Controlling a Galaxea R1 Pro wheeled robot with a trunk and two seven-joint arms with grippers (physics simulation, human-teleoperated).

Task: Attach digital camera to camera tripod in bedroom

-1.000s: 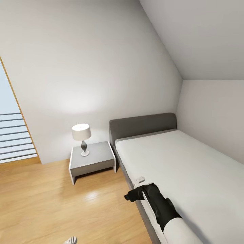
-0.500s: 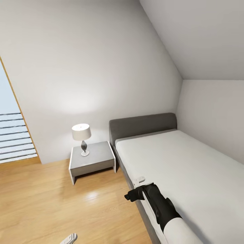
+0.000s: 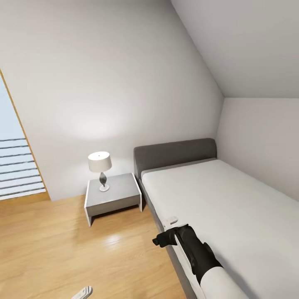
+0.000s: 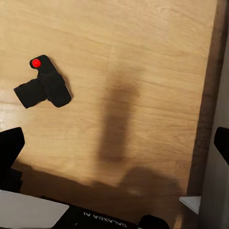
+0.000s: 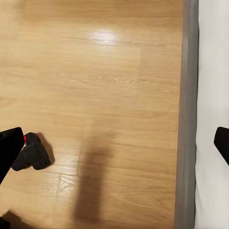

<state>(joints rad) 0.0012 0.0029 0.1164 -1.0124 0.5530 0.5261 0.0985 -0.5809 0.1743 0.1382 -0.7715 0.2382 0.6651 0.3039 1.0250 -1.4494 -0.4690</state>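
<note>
At the far left of the head view a pale window with horizontal slats (image 3: 18, 166) is seen behind an oak-coloured frame. Next comes the light wood plank floor (image 3: 62, 245), which runs across the lower left. A small white part of the left arm (image 3: 82, 292) is seen at the lower edge. Against the white wall a low grey nightstand (image 3: 113, 195) is placed, and a table lamp (image 3: 99, 164) with a white shade is carried on its top. Just beside it, to the right, the grey upholstered bed (image 3: 232, 207) with its white mattress is seen. The right arm (image 3: 195, 249), black at the wrist and white above, is held over the bed's near edge.

The digital camera (image 4: 44, 88) is shown lying on the floor: a small black boxy body with a stubby lens barrel and a round red spot on one top corner. It is seen again in the right wrist view (image 5: 32, 152), well apart from the bed frame.

The left gripper (image 4: 114, 143) is held wide open above the planks, nothing being between its jaws. The right gripper (image 5: 117, 143) is likewise spread wide and empty.
</note>
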